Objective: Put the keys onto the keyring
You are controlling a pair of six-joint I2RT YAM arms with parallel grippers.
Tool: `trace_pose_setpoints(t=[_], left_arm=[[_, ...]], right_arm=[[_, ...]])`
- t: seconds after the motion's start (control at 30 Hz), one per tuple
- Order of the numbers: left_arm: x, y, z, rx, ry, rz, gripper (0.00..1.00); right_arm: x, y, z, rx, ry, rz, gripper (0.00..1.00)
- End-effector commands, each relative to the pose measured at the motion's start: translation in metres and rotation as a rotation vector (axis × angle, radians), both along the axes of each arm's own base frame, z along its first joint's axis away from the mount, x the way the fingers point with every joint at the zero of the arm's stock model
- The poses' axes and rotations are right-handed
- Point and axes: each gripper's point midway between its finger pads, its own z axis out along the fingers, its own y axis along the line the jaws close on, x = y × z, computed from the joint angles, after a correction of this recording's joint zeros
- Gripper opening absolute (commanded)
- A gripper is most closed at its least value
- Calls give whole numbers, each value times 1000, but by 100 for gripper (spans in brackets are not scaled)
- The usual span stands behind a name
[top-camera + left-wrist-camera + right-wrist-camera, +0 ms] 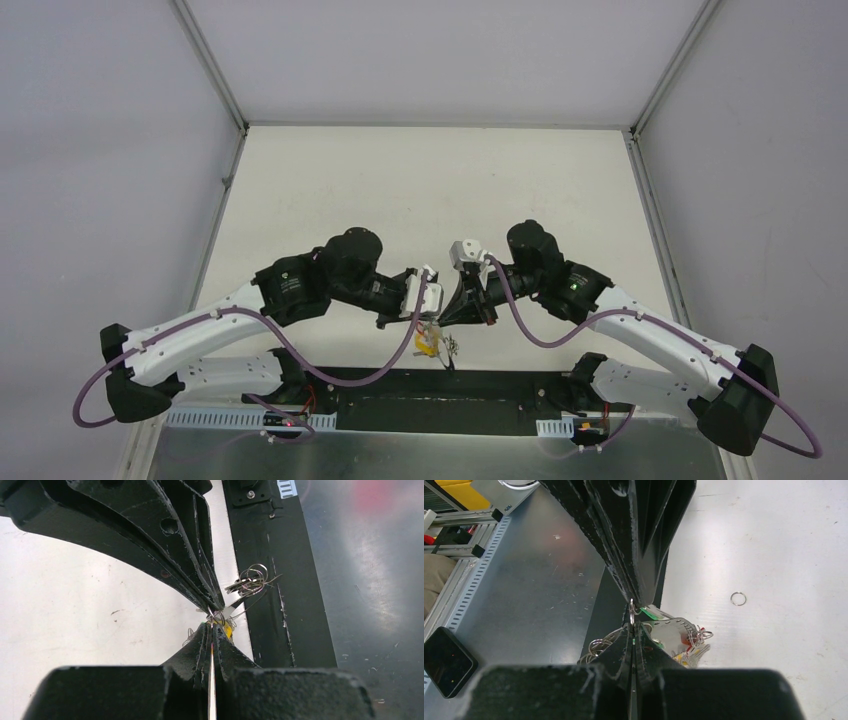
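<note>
My two grippers meet tip to tip well above the table's near edge. The left gripper (428, 312) (212, 625) and the right gripper (460, 310) (633, 625) are both shut. Each pinches the thin grey wire of the keyring (632, 607) (216, 615), where a small silver loop shows between the tips. Keys hang below in a bunch (432, 345). A green-capped key (651, 612) with a silver blade lies right by the tips. Yellow (228, 630) and red (688, 639) caps show beneath. The black-capped key hangs at the bottom of the bunch.
A clump of small silver rings and keys (251, 581) (599, 644) hangs over the black strip (280, 605) at the table's near edge. A loose small split ring (738, 598) lies on the white table. A grey metal shelf (524, 580) lies beyond the strip.
</note>
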Motion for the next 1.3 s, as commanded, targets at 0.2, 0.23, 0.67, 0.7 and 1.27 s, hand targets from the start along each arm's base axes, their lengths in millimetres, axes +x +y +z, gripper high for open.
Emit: trace_pose_setpoints(t=[0.2, 0.23, 0.67, 0.7, 1.27], left_arm=[[-7, -6, 6, -13, -35, -49, 0], [-7, -5, 6, -16, -37, -47, 0], [-9, 4, -10, 44, -29, 4, 0], [-7, 5, -11, 52, -35, 20, 0], [17, 10, -2, 43, -60, 217, 36]], right_arm=[[4, 5, 28, 98, -72, -2, 0], [4, 5, 28, 97, -72, -4, 0], [11, 7, 29, 99, -78, -52, 0], [13, 7, 28, 100, -78, -67, 0], [23, 7, 40, 196, -84, -178, 0]])
